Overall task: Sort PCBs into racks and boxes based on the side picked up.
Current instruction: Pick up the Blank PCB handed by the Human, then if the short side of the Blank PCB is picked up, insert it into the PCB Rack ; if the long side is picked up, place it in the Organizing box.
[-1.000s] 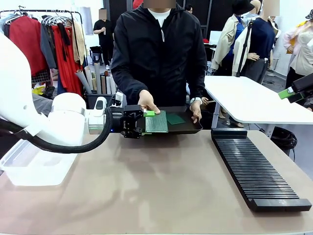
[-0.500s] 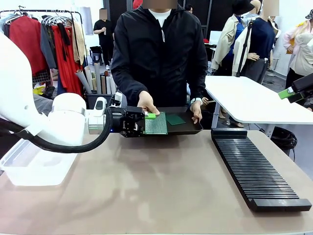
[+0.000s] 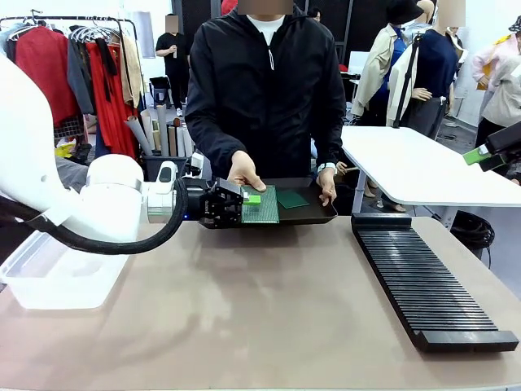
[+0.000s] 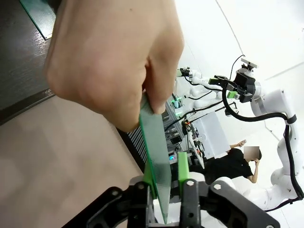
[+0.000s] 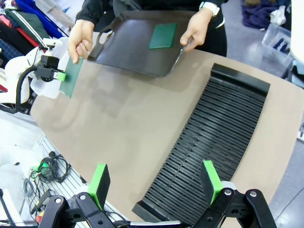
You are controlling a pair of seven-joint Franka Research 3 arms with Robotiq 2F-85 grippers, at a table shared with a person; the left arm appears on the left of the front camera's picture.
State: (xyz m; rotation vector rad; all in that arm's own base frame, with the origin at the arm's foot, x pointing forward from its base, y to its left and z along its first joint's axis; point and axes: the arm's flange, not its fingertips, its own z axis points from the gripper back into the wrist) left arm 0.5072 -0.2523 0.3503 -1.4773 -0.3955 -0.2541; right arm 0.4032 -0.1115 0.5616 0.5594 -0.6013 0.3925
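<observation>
A person's hand [image 3: 244, 173] holds one green PCB [image 3: 262, 205] out over the near edge of a black handled tray [image 3: 319, 213]; its dotted face shows in the front view. My left gripper [image 3: 247, 204] has its jaws narrowed around this PCB's [image 4: 159, 166] left edge. One green pad touches the board, and a slim gap shows at the other pad [image 4: 183, 166]. A second PCB [image 3: 291, 198] lies in the tray. The rack [image 3: 423, 277] lies on the table's right side and the clear box [image 3: 49, 273] on its left. My right gripper [image 5: 155, 183] hangs open and high above the table.
The person stands at the far side and holds the tray's [image 5: 133, 47] right edge with the other hand [image 3: 327, 183]. A white side table [image 3: 423, 167] stands behind the rack [image 5: 213, 137]. Bare tabletop [image 3: 244, 309] lies between box and rack.
My left gripper's jaws have drawn in from wide open to nearly closed around the PCB. The person's hand, the tray and my right arm have stayed put.
</observation>
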